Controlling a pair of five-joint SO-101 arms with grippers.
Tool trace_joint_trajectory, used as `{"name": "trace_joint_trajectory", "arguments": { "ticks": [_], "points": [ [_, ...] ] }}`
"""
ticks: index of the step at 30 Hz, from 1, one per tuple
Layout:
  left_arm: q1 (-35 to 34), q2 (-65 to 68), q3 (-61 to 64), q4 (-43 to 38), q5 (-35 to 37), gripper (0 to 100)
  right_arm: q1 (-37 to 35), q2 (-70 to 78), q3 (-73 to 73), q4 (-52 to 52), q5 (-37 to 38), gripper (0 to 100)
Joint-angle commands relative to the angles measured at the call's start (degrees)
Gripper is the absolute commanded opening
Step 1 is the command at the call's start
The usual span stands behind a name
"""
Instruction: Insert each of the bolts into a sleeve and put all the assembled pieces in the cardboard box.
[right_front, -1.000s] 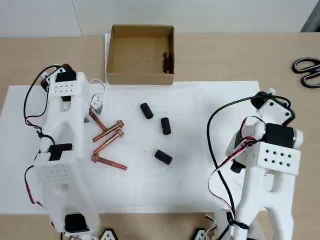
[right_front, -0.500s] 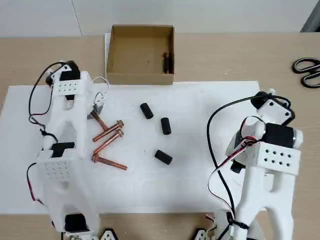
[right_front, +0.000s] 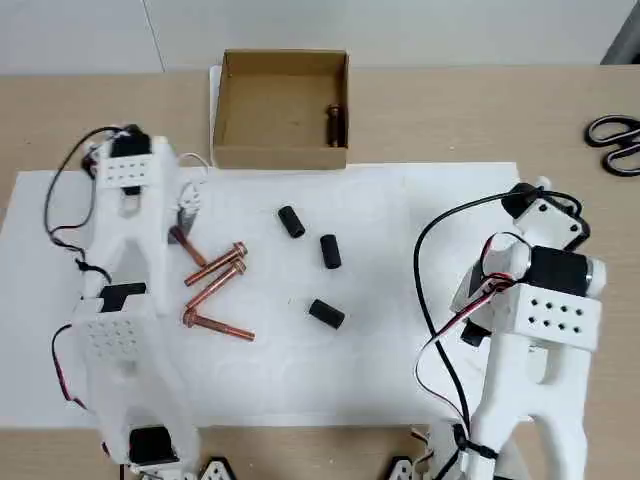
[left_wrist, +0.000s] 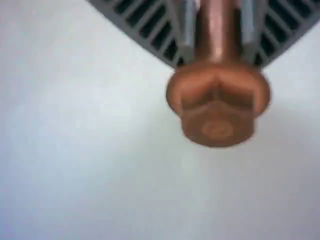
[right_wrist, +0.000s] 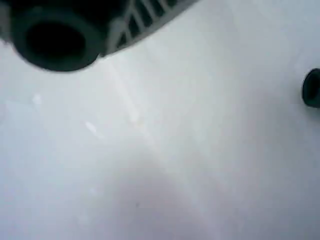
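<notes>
With the left gripper (right_front: 187, 218) clamped on a bolt (left_wrist: 217, 102) at the left of the white sheet (right_front: 400, 380) and the right gripper (right_wrist: 67, 25) closed around a sleeve (right_wrist: 50, 37) at the right, we should align bolt and bore on one axis before pushing.

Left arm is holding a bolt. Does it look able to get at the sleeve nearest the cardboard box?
Probably yes. The left gripper, shut on the bolt, has only bare sheet between it and that sleeve; the loose bolts lie off that line, nearer the arm's base.
</notes>
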Motion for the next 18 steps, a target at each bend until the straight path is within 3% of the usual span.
{"name": "trace_joint_trajectory", "arguments": {
  "ticks": [1,10,18],
  "points": [
    [0.26,-0.88,-12.44,6.86,-2.90,0,0.04,-1.54,-0.44,-0.13,0.35,0.3],
    [0.44,-0.88,-27.91,6.77,-3.16,0,-0.75,-1.63,-0.53,-0.13,0.62,0.3],
    [0.53,-8.62,-30.73,6.86,-6.15,0,-12.09,-1.71,-6.59,0.48,0.35,0.3]
  ]
}}
